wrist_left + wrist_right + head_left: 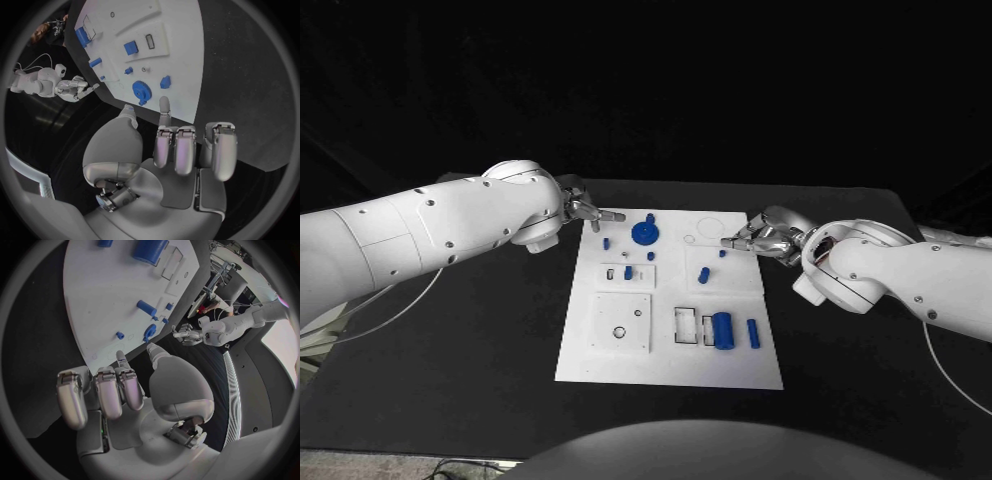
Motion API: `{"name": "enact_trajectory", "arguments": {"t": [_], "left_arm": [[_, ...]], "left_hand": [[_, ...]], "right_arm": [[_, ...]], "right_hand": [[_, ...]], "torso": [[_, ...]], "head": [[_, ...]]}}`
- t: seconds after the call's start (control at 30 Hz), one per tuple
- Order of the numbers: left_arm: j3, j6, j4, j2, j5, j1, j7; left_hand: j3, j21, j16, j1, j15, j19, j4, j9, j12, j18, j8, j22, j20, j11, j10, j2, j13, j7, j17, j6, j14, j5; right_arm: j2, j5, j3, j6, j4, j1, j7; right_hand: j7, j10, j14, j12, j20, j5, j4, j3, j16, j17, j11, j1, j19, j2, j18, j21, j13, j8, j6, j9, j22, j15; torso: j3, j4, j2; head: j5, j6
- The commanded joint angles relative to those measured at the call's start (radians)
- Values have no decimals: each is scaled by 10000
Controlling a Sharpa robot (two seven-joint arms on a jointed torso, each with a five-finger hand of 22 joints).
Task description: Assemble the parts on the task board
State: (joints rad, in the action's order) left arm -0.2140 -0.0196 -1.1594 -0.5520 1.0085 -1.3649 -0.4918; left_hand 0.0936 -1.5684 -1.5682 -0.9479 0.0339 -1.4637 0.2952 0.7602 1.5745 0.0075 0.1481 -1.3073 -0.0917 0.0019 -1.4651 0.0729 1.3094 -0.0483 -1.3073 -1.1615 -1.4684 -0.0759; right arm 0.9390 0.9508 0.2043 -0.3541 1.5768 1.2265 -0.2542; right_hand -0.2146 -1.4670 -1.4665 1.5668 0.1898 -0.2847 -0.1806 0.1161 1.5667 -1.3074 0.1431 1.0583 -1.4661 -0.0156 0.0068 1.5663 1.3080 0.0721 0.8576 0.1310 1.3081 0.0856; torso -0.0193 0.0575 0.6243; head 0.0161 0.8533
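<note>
— While both hands hover empty, fingers loosely curled, what's the risk?
— The left hand (pixel 589 213) could nudge the blue gear (pixel 646 233) (upper middle of the task board (pixel 733 370)); the right hand (pixel 759 237) crowds the far edge.

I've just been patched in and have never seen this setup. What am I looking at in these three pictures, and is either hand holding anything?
One picture looks down from the robot's head; the two round ones come from cameras behind each wrist. A white board lies on the black table with small blue parts on it, among them a gear and a cylinder. The left hand and right hand sit at the board's far corners. The wrist views show each hand's fingers curled with nothing in them.
</note>
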Motion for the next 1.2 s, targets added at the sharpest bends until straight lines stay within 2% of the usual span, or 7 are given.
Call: {"name": "enact_trajectory", "arguments": {"t": [0.03,0.17,0.37,0.5,0.7,0.8,1.2], "left_arm": [[-2,854,157,93,225,-10,-352],[-5,1061,341,202,340,-5,-452],[-8,1478,559,349,448,2,-657],[-11,1643,662,457,480,22,-723],[-14,1581,765,601,494,67,-718],[-14,1605,827,663,496,82,-695],[-15,1833,1089,912,453,134,-578]], "left_hand": [[-72,-24,-26,71,51,-1071,10,-18,-37,-75,-47,-2635,-70,-64,-1057,-39,2614,-7,-2635,-98,-1024,38],[-102,-24,-26,72,69,-1071,7,-58,-37,-75,-74,-2635,-82,-77,-1057,-118,2614,4,-2635,-138,-1024,74],[-135,-24,-26,1,88,-1071,-9,-106,-37,-75,-113,-2635,-101,-90,-1057,-179,2614,14,-2635,-166,-1024,102],[-211,-24,-26,-439,89,-1071,-18,-222,-37,-75,-225,-2635,-104,-92,-1057,-176,2614,15,-2635,-181,-1024,111],[-444,-24,-26,-1423,138,-1071,-43,-381,-37,-75,-343,-2635,-136,-144,-1057,-601,2614,72,-2635,-306,-1024,134],[-499,-24,-26,-1785,173,-1071,-50,-438,-37,-75,-379,-2635,-163,-178,-1057,-723,2614,108,-2635,-367,-1024,134],[-500,-24,-26,-1956,197,-1071,-29,-452,-37,-75,-362,-2635,-182,-207,-1057,-871,2614,138,-2635,-489,-1024,139]], "right_arm": [[-5,94,0,121,15,-6,3],[-4,94,0,114,13,-6,6],[-16,94,0,118,8,-6,6],[-26,94,0,122,7,-6,4],[-40,94,0,127,15,-6,4],[-40,94,0,131,18,-6,2],[-40,94,0,150,27,-6,-17]], "right_hand": [[-53,-1038,-1043,40,104,-46,5,-40,41,-2634,85,64,-1047,-52,-68,45,2628,36,-16,12,2627,91],[-54,-1038,-1043,40,104,-46,5,-40,41,-2634,85,64,-1047,-52,-68,45,2628,36,-16,12,2627,91],[-54,-1038,-1043,40,109,-47,5,-43,41,-2634,87,65,-1047,-56,-68,45,2628,39,-14,14,2627,94],[-54,-1038,-1043,40,109,-47,5,-43,41,-2634,87,65,-1047,-56,-68,45,2628,39,-14,14,2627,94],[-54,-1038,-1043,40,109,-47,5,-43,41,-2634,87,65,-1047,-56,-68,45,2628,39,-14,14,2627,94],[-54,-1038,-1043,40,109,-47,5,-43,41,-2634,87,65,-1047,-56,-68,45,2628,39,-14,14,2627,94],[-54,-1038,-1043,40,109,-47,5,-43,41,-2634,87,65,-1047,-56,-68,45,2628,39,-14,14,2627,94]], "torso": [[1,-12,-14],[-9,-3,-11],[1,-8,-14],[2,-2,-6],[-6,-9,-3],[-8,-7,-4],[-1,-7,-9]], "head": [[0,8],[19,-9],[15,-11],[14,-31],[19,-43],[28,-29],[28,-20]]}}
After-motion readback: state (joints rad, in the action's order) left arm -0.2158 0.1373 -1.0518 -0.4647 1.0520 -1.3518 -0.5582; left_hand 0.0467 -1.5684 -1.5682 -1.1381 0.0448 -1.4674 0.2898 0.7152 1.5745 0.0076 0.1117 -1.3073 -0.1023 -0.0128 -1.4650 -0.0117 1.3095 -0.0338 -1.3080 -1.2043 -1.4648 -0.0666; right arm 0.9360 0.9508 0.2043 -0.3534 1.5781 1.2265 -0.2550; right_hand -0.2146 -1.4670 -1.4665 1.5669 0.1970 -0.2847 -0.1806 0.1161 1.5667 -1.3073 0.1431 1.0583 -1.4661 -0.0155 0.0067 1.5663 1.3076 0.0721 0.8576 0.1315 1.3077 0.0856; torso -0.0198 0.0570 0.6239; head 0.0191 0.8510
